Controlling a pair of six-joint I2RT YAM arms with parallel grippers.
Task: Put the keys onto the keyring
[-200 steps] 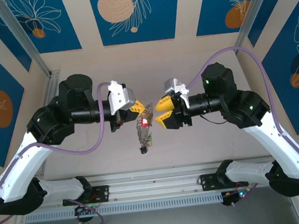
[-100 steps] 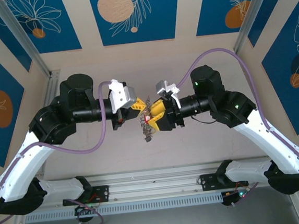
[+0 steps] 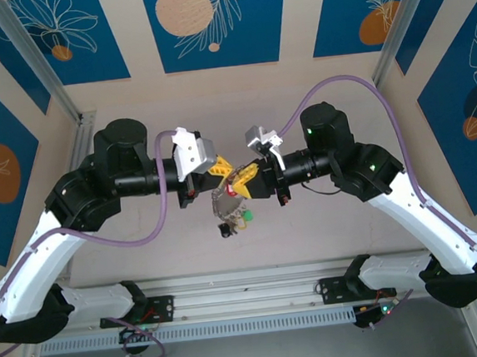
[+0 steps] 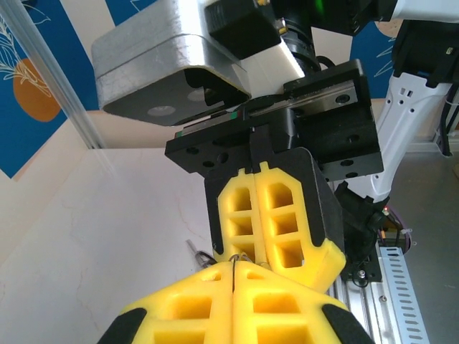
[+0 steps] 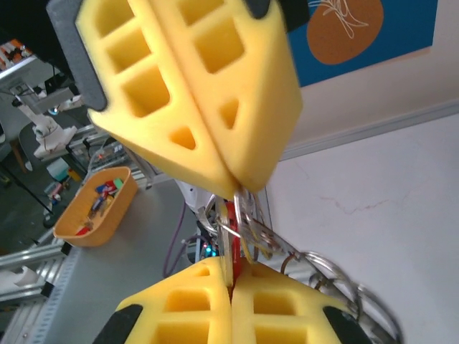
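Both grippers meet in mid-air above the table. My left gripper [image 3: 221, 170] [image 4: 235, 262] is shut on the thin grey wire of the keyring [image 3: 221, 202] [image 5: 248, 209]. A bunch of keys hangs below it, with a red head [image 3: 232, 193] and a green head [image 3: 244, 218] showing. My right gripper [image 3: 241, 182] [image 5: 231, 262] faces it tip to tip and is shut on the red key [image 5: 231, 242], with a silvery blade beside it. In the left wrist view the right gripper's yellow fingers [image 4: 267, 215] stand just beyond my own. In the right wrist view more silvery rings trail off to the right [image 5: 337, 276].
The pale table [image 3: 326, 229] lies well below the bunch. An aluminium rail [image 3: 248, 290] runs along the near edge between the arm bases. An orange bin [image 5: 97, 204] with small coloured things sits off the table. Frame posts [image 3: 36, 62] rise at the back corners.
My right gripper moved left to the hanging bunch and shut on the red key. The bunch swung a little. The left gripper stayed shut and in place.
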